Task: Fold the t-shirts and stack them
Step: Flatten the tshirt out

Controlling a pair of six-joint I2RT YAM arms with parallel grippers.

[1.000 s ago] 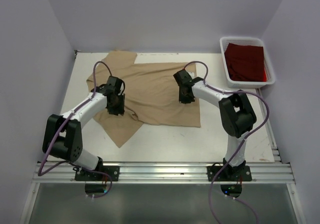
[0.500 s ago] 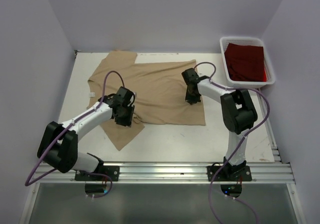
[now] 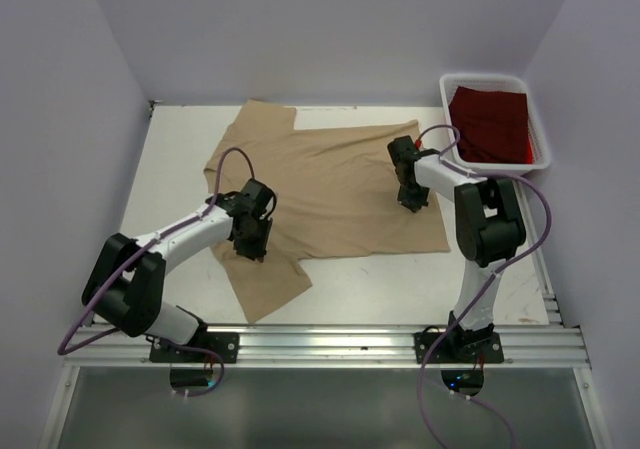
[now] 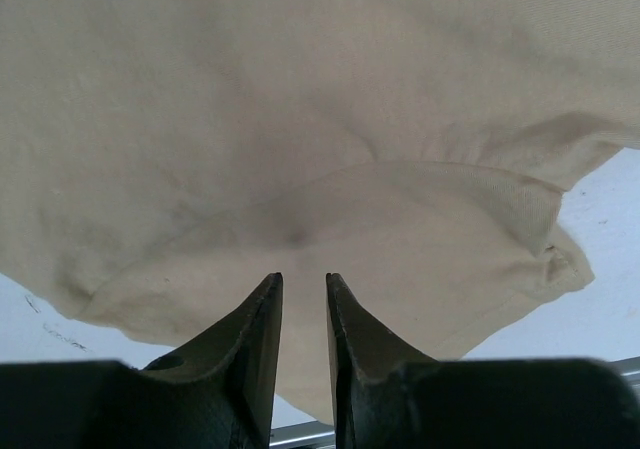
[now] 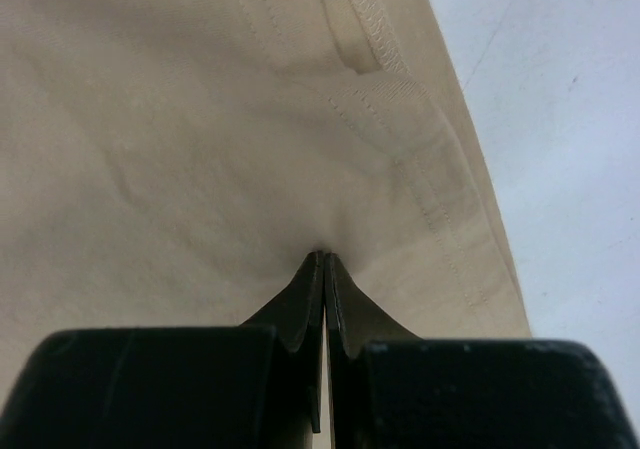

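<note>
The left arm [image 3: 185,231] and right arm [image 3: 485,224] share white shells, bulky black joint housings and black base plates. A purple cable [image 3: 226,155] loops along each. The left gripper [image 4: 303,279] and right gripper [image 5: 324,257] have matte black, tapering fingers.

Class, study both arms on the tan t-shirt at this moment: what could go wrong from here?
1. The right fingers pinch only a small pucker of the tan t-shirt near a stitched edge, so a pull may slip it free.
2. A gap shows between the left fingers, so they hold no cloth yet and the shirt could skew.
3. Cloth layers overlap near the sleeve, which may fold in crooked.
</note>
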